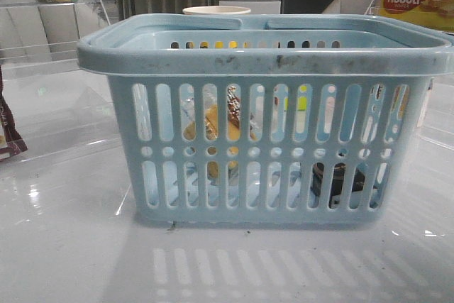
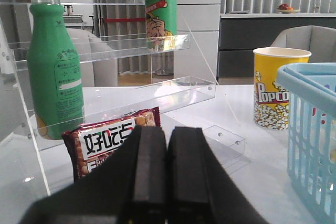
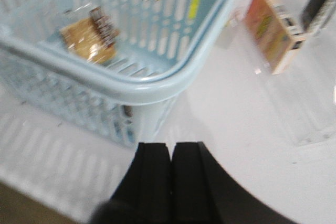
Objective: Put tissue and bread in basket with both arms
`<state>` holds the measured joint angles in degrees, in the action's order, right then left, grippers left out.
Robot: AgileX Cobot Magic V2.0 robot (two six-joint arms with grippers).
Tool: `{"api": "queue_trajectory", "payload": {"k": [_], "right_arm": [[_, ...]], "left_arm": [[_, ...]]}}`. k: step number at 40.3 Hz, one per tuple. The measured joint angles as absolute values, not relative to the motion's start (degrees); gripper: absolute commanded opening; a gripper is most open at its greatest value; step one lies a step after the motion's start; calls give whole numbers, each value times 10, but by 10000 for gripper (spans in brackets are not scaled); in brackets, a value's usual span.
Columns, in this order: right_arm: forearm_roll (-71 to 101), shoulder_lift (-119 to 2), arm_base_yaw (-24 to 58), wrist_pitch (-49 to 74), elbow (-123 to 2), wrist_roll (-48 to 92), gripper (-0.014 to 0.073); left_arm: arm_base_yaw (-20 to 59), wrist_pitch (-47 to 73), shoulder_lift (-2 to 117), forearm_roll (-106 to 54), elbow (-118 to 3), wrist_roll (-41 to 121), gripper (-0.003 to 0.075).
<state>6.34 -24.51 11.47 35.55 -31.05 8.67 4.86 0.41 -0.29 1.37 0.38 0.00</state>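
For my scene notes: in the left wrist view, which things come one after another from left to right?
Large green bottle → red snack packet → second green bottle → popcorn cup → light-blue basket.

**Bright indoor light, one blurry wrist view**

Front view sharp, evenly lit; glossy table (image 1: 71, 260) mirrors the basket (image 1: 262, 54) slots, small glare spots. Left wrist view crisp, pincer (image 2: 167, 171) dark and soft. Right wrist view motion-blurred throughout, washed-out white table.

Scuffed plastic basket (image 1: 269, 58) on a glossy table (image 1: 64, 246); bread (image 3: 89, 38) in crinkly film.
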Motion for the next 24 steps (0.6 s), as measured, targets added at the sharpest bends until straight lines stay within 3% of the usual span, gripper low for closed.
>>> {"api": "queue_trajectory", "payload": {"k": [10,24], "right_arm": [[62,-70,-12,162,-119,87,56],[62,6,6,63,16,87,56]], "left_arm": [[49,4,-3,14,4,0,92],[49,4,-3,14,4,0,92]]}}
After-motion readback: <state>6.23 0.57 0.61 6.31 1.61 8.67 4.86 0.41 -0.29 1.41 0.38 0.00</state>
